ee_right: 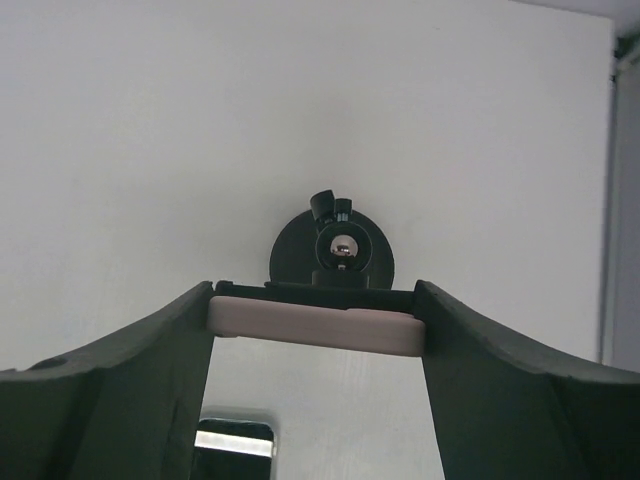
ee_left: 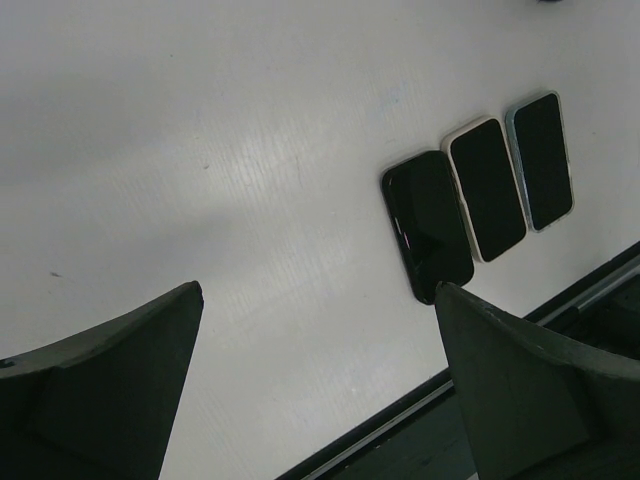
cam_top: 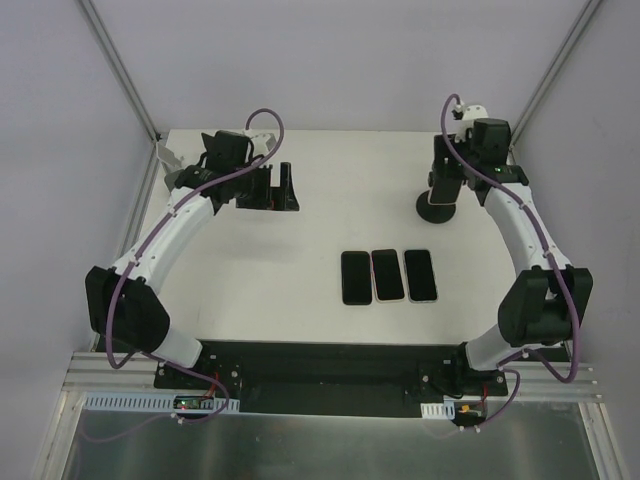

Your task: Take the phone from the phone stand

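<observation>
Right jaws at the phone on its stand, left jaws empty.
Top view: the phone stand (cam_top: 437, 210) sits at 2 o'clock on the desk (cam_top: 250, 260), still holding the phone (cam_top: 444, 184); three spare phones (cam_top: 389, 275) lie flat near centre. Left wrist: the left jaws gape fully, holding nothing. Right wrist: the right jaws press both ends of the phone's pale edge.
</observation>
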